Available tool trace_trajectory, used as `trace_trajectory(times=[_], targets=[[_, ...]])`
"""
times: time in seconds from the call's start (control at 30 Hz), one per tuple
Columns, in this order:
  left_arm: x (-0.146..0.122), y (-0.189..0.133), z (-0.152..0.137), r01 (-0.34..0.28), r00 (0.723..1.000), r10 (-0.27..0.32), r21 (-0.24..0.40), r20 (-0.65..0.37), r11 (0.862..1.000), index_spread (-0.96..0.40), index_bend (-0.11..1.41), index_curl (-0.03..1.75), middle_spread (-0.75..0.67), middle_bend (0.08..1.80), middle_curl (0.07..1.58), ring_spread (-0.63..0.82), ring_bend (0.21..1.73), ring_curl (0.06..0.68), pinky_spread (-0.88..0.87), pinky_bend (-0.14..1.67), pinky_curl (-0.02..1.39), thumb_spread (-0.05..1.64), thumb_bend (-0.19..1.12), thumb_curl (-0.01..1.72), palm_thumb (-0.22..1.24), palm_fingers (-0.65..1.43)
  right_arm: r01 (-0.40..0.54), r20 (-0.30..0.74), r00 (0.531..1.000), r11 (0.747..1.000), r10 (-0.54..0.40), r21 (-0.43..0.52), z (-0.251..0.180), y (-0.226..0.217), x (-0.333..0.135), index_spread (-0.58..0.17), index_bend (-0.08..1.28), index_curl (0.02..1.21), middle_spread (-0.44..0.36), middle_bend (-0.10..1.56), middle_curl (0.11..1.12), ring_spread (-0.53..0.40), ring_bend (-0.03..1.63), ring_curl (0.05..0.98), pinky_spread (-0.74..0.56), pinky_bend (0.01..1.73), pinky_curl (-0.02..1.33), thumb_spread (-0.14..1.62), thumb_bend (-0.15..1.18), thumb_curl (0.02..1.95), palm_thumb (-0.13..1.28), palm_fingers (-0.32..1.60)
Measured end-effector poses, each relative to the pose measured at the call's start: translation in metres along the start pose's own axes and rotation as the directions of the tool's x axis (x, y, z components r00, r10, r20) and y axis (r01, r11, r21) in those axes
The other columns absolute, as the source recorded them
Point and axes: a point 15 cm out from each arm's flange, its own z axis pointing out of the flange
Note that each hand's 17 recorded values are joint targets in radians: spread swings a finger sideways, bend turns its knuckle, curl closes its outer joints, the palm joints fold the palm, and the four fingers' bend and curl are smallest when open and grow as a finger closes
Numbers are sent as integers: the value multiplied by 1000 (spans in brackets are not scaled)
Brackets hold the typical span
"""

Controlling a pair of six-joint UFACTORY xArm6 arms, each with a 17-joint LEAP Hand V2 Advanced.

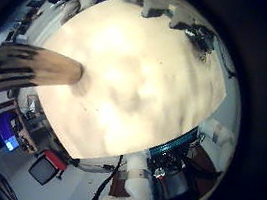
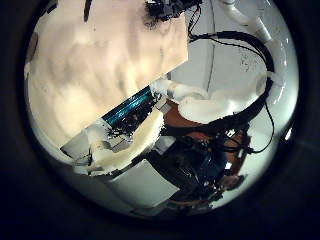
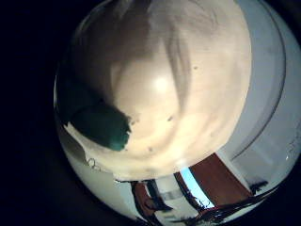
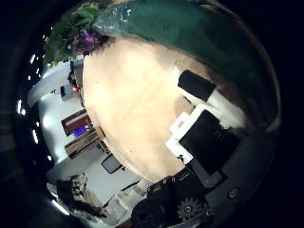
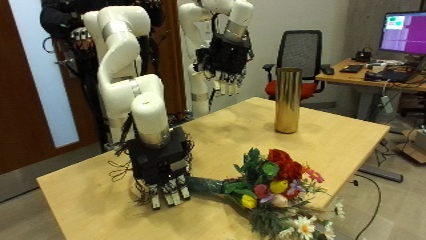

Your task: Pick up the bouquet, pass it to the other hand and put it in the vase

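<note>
In the outside view the bouquet (image 5: 273, 185) of red, yellow and white flowers lies on the wooden table (image 5: 80, 190), with its dark green wrapped stem (image 5: 207, 185) pointing at my right hand (image 5: 160, 172). That hand stands low over the table at the stem's end, with its fingers straight down. The right thumb side palm view shows the green wrap (image 4: 180, 33) close to the palm and the flowers (image 4: 81, 38) beyond. My left hand (image 5: 224, 55) hangs open high above the table.
A black office chair (image 5: 306, 55) and a desk with a monitor (image 5: 400, 30) stand behind the table. The table's front edge runs close to the bouquet's flowers. My right arm (image 2: 130, 140) shows in the left thumb side palm view.
</note>
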Motion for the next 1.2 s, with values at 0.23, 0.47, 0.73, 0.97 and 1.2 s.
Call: trace_trajectory(times=[0.23,0.47,0.73,0.97,1.2], targets=[[-1,1,-2,4,1000,-4,9,-2,1000,105,159,320,150,334,371,418,458,208,480,195,271,1026,-25,286,375,186,8,-18,1000,998,-10,-64,4,7,-4,-192,223,398,1,577,398,-132,891,155,-13,590,-7,1013,-13,454,806,876],[1,0,-1,1,1000,-1,9,-2,1000,106,159,313,149,342,370,417,466,208,488,195,280,1028,-25,286,375,181,11,-19,1000,997,-12,-71,-2,11,-5,-321,474,546,-162,868,525,-269,1075,293,-437,889,99,889,-23,496,859,1445],[1,0,-1,0,1000,0,10,-4,1000,106,161,310,148,348,367,417,468,207,481,194,285,1028,-25,286,375,180,10,-5,1000,999,-11,-34,-36,11,-2,-353,887,824,-199,1186,706,-231,1369,481,-364,1364,374,903,-12,532,983,1215],[-4,1,-3,7,1000,-6,17,-10,1000,106,162,310,148,351,364,417,470,206,481,193,286,1025,-24,289,380,179,1,40,999,995,-5,105,-96,16,18,-331,974,938,-175,1281,771,-204,1440,551,-248,1487,481,921,39,610,1170,1123],[-3,-8,-15,38,994,-24,123,-110,992,99,173,315,129,363,366,392,473,203,467,189,287,1028,-25,287,375,223,70,164,981,974,-107,215,-150,34,6,-314,985,1014,-152,1320,791,-193,1451,594,-214,1468,549,845,7,723,1233,1101]])
